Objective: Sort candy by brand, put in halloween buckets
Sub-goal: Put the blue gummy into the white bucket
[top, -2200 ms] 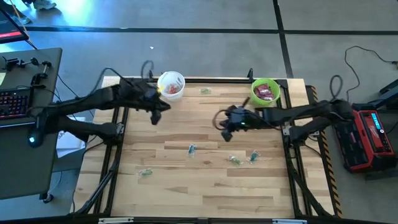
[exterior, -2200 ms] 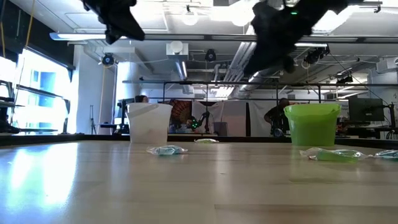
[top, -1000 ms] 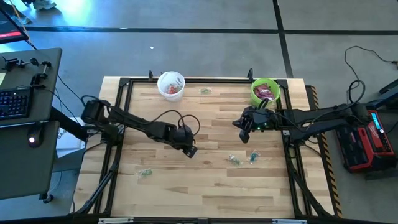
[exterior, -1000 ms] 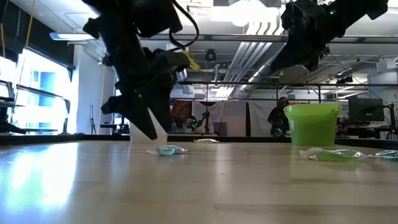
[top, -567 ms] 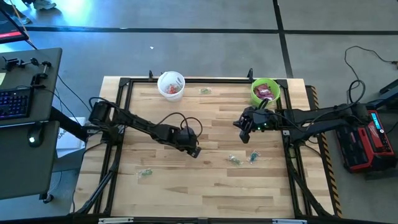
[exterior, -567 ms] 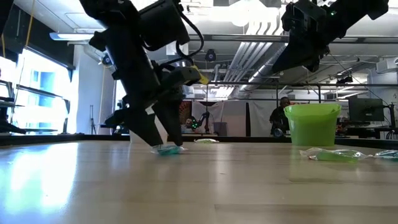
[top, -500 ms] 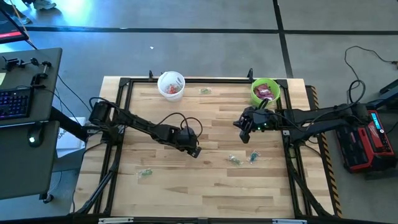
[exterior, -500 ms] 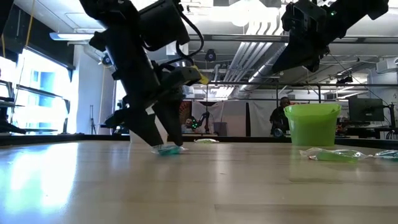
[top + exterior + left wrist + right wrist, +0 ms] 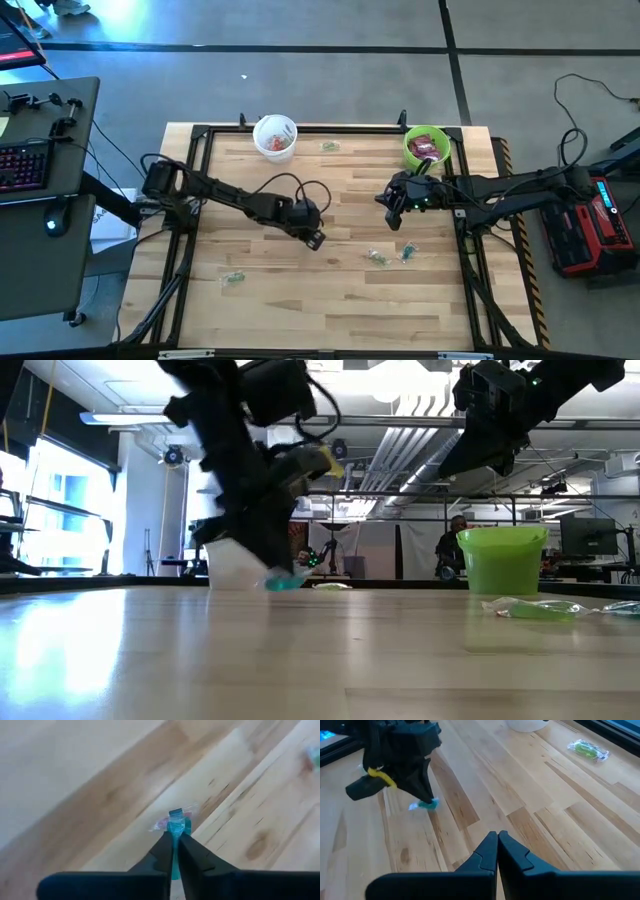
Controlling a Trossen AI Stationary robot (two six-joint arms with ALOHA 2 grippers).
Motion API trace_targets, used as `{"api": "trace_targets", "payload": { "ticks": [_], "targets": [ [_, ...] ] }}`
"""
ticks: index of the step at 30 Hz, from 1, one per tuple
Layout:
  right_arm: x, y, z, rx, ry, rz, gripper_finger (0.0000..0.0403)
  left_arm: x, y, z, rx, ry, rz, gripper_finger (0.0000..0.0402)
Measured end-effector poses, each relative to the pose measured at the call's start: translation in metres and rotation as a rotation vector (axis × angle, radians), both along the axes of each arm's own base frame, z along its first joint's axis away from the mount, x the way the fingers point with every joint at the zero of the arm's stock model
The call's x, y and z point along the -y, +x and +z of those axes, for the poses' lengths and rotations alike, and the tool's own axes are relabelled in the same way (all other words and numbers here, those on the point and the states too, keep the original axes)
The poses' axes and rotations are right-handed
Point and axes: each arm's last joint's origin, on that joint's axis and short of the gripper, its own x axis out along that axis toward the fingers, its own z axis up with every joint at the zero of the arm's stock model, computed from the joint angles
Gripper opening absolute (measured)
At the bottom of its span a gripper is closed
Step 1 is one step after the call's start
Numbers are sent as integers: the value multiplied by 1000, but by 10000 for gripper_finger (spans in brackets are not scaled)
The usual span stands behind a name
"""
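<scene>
We see the left gripper (image 9: 313,238) near the middle of the wooden table (image 9: 300,290), its fingers (image 9: 165,851) pinched tight on a small bluish clear-wrapped candy (image 9: 175,822); in the low view that candy (image 9: 283,582) hangs at the fingertips just clear of the tabletop. Beyond this gripper, toward the table's far edge, stands the white bucket (image 9: 275,136) with reddish pieces inside, and a green-wrapped candy (image 9: 330,147) lies a little to that bucket's side. The right gripper (image 9: 392,213) hovers above the table with its fingers (image 9: 489,851) pressed together on nothing, and the lime green bucket (image 9: 427,147), holding magenta packets, sits just beyond it at the far edge. Nearer the front than the right gripper, two wrapped candies (image 9: 378,257) and (image 9: 407,252) lie close together on the wood. Another green piece (image 9: 233,279) rests well apart from the left gripper, toward the front left of the table.
</scene>
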Motion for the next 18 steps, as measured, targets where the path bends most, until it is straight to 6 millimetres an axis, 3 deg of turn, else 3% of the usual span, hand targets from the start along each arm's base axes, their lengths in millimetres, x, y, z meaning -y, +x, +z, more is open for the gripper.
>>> {"api": "trace_targets", "payload": {
  "ticks": [7,11,18],
  "targets": [
    [0,0,0,-3,-5,-5,0,-25,8,42,-5,59,-39,1],
    [1,0,0,-4,-18,-14,0,-52,5,76,29,93,-9,1],
    [4,0,0,-3,-29,-50,0,-110,-16,126,101,183,77,1]
  ]
}}
